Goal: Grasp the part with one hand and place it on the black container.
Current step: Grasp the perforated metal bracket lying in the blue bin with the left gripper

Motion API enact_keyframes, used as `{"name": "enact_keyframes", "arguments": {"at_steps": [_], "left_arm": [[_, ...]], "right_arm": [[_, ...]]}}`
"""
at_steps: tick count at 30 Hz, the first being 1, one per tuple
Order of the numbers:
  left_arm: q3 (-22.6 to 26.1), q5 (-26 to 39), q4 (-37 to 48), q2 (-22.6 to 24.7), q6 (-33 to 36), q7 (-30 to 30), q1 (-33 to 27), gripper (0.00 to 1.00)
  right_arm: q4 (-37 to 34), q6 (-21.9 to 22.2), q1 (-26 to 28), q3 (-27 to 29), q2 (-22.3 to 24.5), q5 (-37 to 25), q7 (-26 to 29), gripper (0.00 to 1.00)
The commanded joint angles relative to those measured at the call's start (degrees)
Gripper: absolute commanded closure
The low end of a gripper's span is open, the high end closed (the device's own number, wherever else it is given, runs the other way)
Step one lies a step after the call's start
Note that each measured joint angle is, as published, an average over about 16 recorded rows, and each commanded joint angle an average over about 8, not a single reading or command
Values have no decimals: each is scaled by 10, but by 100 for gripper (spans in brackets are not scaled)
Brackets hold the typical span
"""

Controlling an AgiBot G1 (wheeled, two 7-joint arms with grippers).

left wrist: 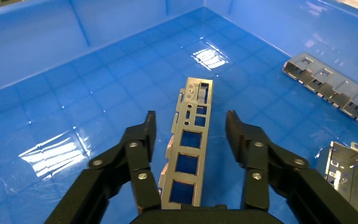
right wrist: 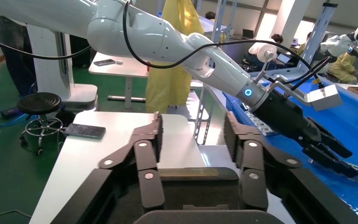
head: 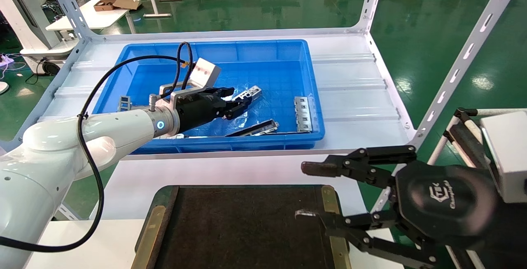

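Observation:
The part (left wrist: 191, 140) is a slim silver strip with a row of rectangular openings, lying on the floor of the blue bin (head: 214, 50). My left gripper (left wrist: 189, 119) is open and down in the bin, one finger on each side of the strip with a gap at each finger. In the head view the strip (head: 252, 93) pokes out past the left gripper (head: 239, 101). The black container (head: 239, 228) lies in front of the bin. My right gripper (head: 305, 191) is open and empty above the container's right edge, and the container also shows in the right wrist view (right wrist: 191, 191).
A wider slotted grey plate (head: 303, 114) lies at the bin's right side, also in the left wrist view (left wrist: 335, 86). A darker long bar (head: 255, 129) lies near the bin's front wall. A small metal piece (head: 123, 103) sits at the bin's left. White shelf uprights (head: 461, 63) stand at the right.

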Motion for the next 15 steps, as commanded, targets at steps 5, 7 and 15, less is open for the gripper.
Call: {"name": "enact_keyframes", "arguments": {"at_steps": [5, 7, 15], "left_arm": [[6, -4, 3, -1, 0, -3, 4, 100], [7, -6, 3, -1, 0, -3, 6, 100], [5, -22, -1, -5, 11, -1, 10, 100]], "right_arm": [[0, 0, 0, 0, 0, 0, 0, 100], [0, 0, 0, 0, 0, 0, 0, 100], [0, 0, 0, 0, 0, 0, 0, 100]]}}
